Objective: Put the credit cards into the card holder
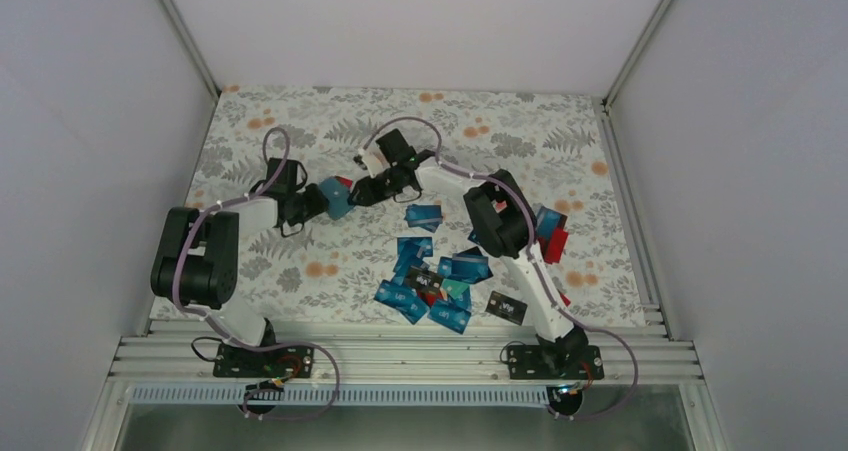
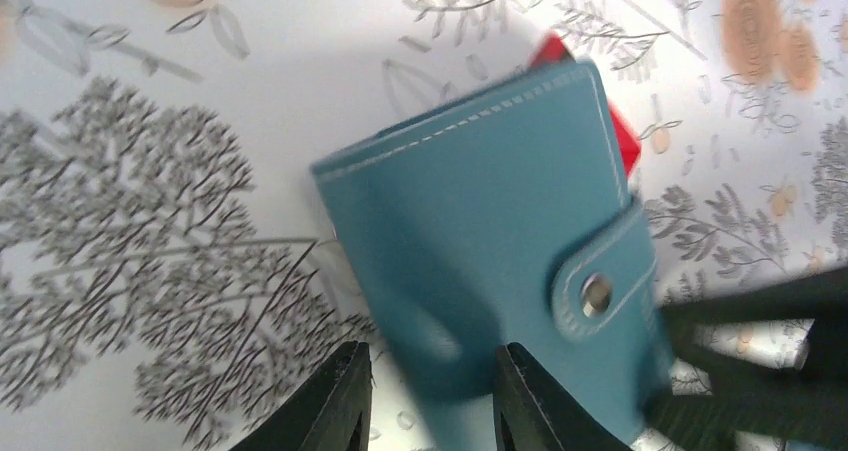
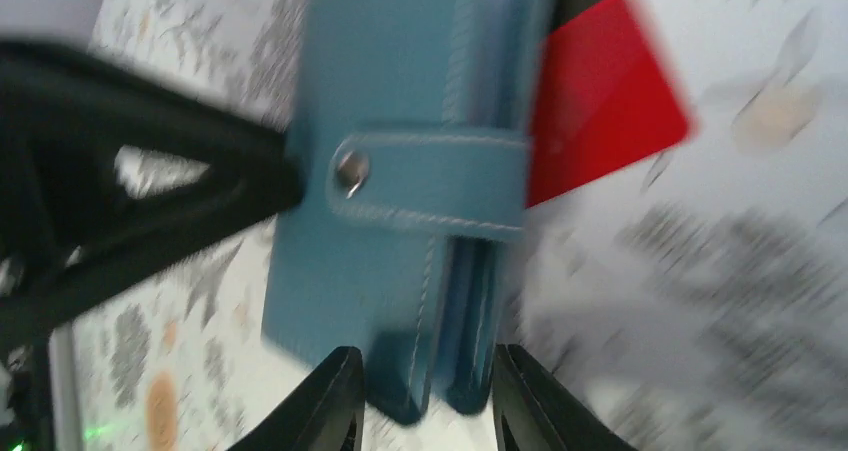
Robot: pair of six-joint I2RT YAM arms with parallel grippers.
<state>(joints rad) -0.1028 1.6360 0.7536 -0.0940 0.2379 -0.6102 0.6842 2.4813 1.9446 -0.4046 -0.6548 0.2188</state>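
Top view, card holder: the card holder (image 1: 337,201) sits over the left-centre of the bench (image 1: 520,131), bridged between the two arms.
Top view, left end effector: the left end effector (image 1: 318,204) meets the holder's left edge.
Top view, right end effector: the right end effector (image 1: 358,193) meets the opposite edge, so neither arm is nearer.
Top view, credit cards: the loose credit cards (image 1: 430,281) lie heaped toward the near-centre, a little apart from the holder.
Left wrist view, grip: the jaws are narrow, with a corner of the holder between the fingers (image 2: 340,401). This is judged a pinch.
Left wrist view, closure: the strap is fastened by the snap (image 2: 596,293), on the side toward the right end effector.
Right wrist view, grip: the jaws are narrow and part open around the holder's lower end, with its long axis running away from the fingers.
Right wrist view, red card: a red card (image 3: 600,101) protrudes at the far-right edge. Whether it is seated in a pocket cannot be told.
Markings: no brand or writing is legible. The frames are blurred and the card print is too small to read.
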